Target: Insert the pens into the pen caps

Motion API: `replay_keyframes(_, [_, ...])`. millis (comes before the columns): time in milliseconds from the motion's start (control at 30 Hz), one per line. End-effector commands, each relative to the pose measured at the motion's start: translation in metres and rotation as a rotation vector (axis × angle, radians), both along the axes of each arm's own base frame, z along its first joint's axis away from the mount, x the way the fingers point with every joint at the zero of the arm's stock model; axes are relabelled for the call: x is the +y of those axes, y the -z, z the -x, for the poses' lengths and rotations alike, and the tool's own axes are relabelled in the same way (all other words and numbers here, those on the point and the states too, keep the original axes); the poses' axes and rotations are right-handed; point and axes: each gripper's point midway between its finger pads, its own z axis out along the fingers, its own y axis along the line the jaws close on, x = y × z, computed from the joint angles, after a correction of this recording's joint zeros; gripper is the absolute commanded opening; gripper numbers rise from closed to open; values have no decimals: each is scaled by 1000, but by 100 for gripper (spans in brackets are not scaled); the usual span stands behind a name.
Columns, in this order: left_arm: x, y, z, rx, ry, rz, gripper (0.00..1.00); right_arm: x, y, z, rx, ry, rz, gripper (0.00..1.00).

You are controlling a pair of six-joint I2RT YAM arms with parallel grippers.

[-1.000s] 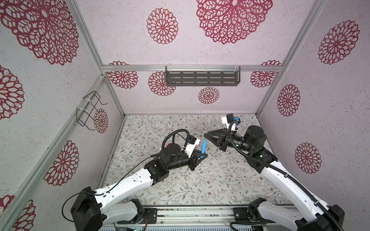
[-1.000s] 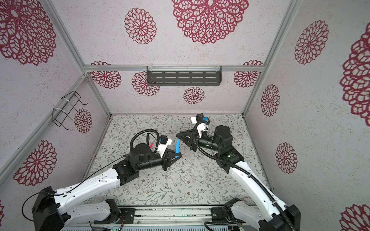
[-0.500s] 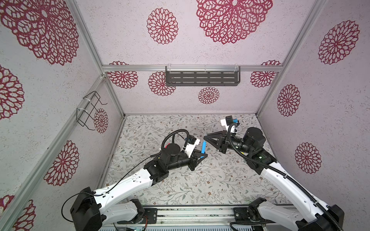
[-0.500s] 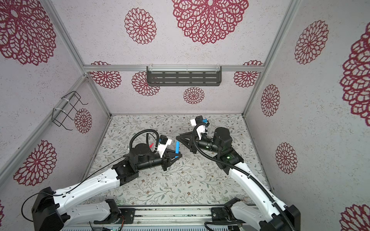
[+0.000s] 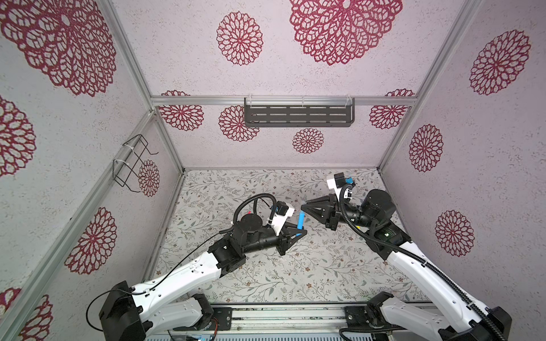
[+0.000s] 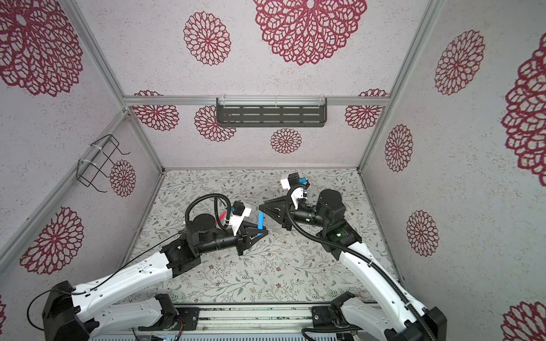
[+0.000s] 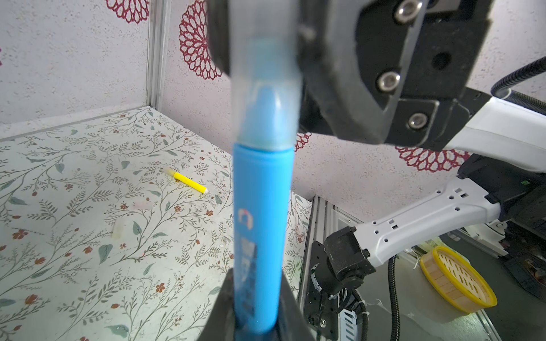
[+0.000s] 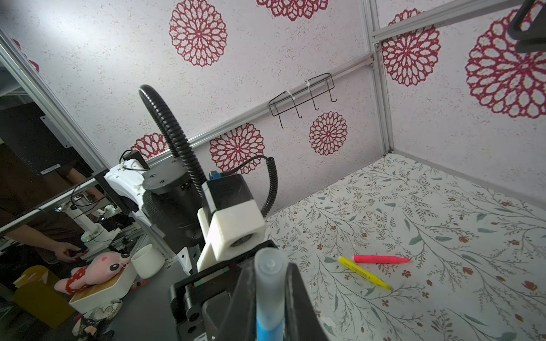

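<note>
Kind of place: robotics lab, a boxed-in test cell.
Walls: aluminium frame posts (image 5: 130,59) holding pale panels printed with red flower medallions (image 5: 240,38).
Floor: floral mat (image 5: 325,265) as work surface.
Machines: left arm (image 5: 183,274) and right arm (image 5: 428,280), mounted on a metal rail (image 5: 283,317) at the front edge.
Fittings: slotted black shelf (image 5: 298,115) and wire rack (image 5: 130,165), fastened with white ties.
Outside the cell: grey bench with yellow-rimmed steamer basket (image 7: 455,280), plush toy (image 8: 94,268), white cup (image 8: 147,261).

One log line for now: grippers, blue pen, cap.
left gripper: shut on blue pen | cap: over blue pen's tip | right gripper: jaws flank cap, grip unclear
</note>
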Motion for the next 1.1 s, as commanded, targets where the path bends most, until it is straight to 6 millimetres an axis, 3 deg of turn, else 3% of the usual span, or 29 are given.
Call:
replay_keyframes(0, [2, -19, 2, -56, -5, 53, 0, -3, -17, 21, -73, -62, -19, 38])
replay_keyframes(33, [2, -17, 2, -55, -7, 50, 0, -4, -20, 22, -79, -56, -24, 43])
replay_keyframes(100, [2, -14, 0, -50, -12, 43, 0, -8, -26, 24, -101, -42, -39, 70])
replay_keyframes(133, [2, -11, -1, -49, -17, 36, 0, -10, -30, 25, -115, -29, -50, 97])
replay_keyframes(167, [2, -8, -1, -46, -21, 27, 0, -12, -32, 27, -122, -18, -57, 99])
replay_keyframes(300, [5, -2, -2, -41, -36, 14, 0, -22, -33, 16, -95, 102, -57, 99])
replay_keyframes(467, [11, -2, -2, -48, -56, 14, 0, -52, -7, -24, 103, 414, -86, 99])
replay_keyframes(533, [12, -2, -2, -48, -59, 12, 0, -57, -10, -17, 4, 413, -120, 99])
replay_keyframes(667, [13, 4, -3, -45, -70, -6, 0, -72, -10, -33, 57, 541, -129, 99])
replay_keyframes(833, [14, 10, -5, -39, -79, -24, 0, -67, -19, -34, 9, 527, -87, 99])
replay_keyframes(1067, [14, 19, -6, -28, -91, -52, 0, -59, -28, -55, 26, 555, -6, 99])
